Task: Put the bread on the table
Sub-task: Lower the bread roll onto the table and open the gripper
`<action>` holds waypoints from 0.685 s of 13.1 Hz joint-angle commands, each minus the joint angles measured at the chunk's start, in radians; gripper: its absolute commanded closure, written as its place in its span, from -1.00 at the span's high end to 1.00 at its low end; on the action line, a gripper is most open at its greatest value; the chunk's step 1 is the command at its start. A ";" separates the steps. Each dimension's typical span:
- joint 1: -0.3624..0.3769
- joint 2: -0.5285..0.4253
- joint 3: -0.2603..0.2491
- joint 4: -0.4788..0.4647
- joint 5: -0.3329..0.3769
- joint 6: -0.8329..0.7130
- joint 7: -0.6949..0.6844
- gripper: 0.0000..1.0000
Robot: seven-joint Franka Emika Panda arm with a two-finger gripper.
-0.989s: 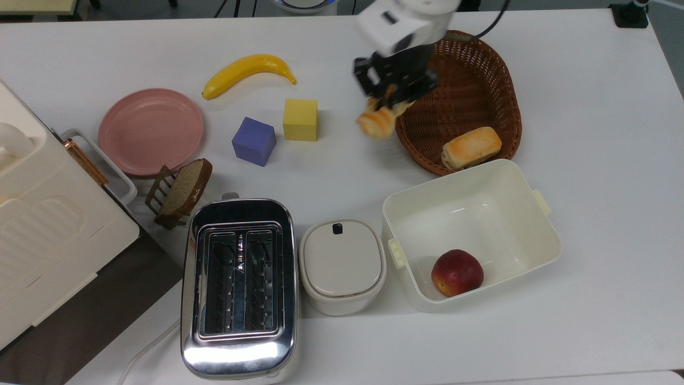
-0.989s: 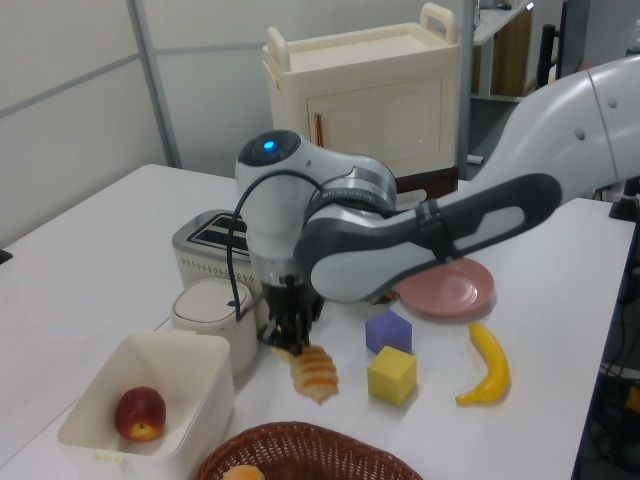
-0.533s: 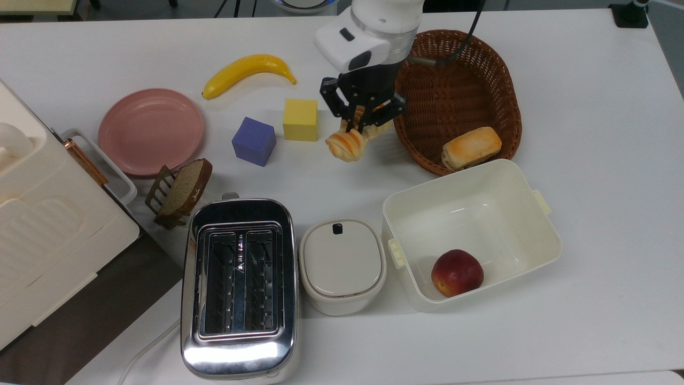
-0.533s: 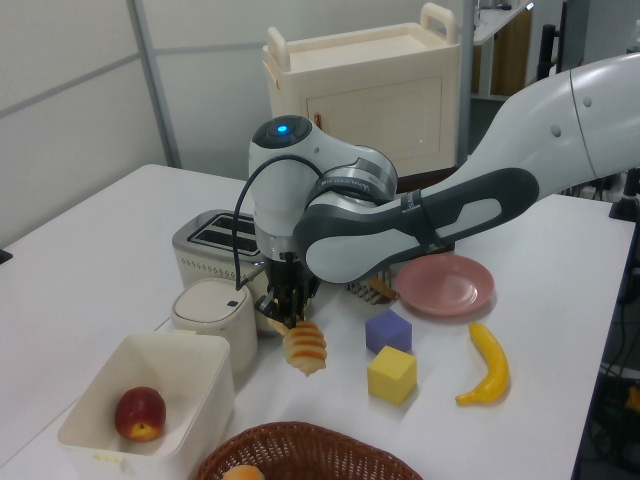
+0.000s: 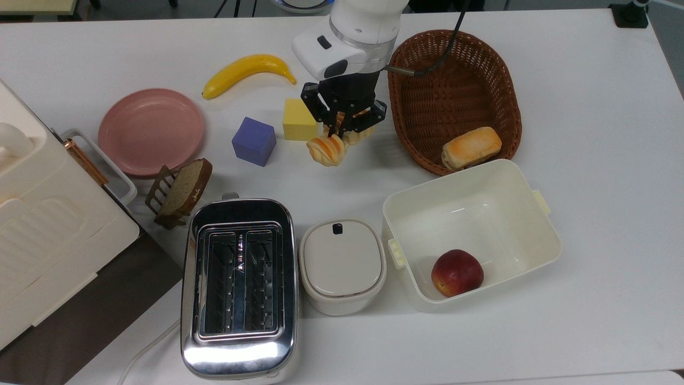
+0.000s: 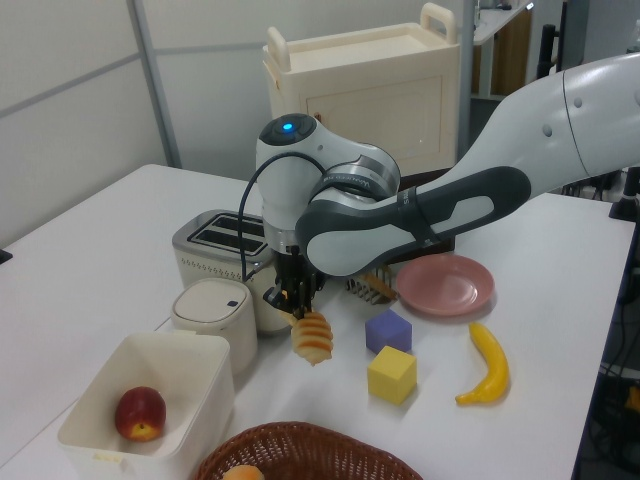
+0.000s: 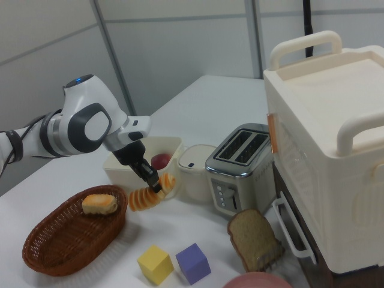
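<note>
The gripper is closed around one end of the bread, a ribbed orange-and-cream roll, holding it up off the table. Taking the brown wicker basket as landmark, the bread hangs outside it, just beyond its rim on the top view's left. A yellow cube sits further out from the basket than the bread.

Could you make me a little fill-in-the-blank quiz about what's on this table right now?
1. The tool is shut on the striped ____.
2. The peach lies inside the white ____.
3. The golden bun sits in the brown wicker ____.
4. Beside the purple cube stands a cube coloured ____.

Missing words: bread; bin; basket; yellow
</note>
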 commanded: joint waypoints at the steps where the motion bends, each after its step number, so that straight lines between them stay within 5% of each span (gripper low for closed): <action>1: 0.011 0.004 -0.019 0.003 -0.004 0.018 -0.001 0.48; 2: 0.011 0.004 -0.019 0.003 -0.005 0.013 -0.001 0.99; 9: 0.019 0.001 -0.020 0.003 -0.015 -0.004 -0.001 1.00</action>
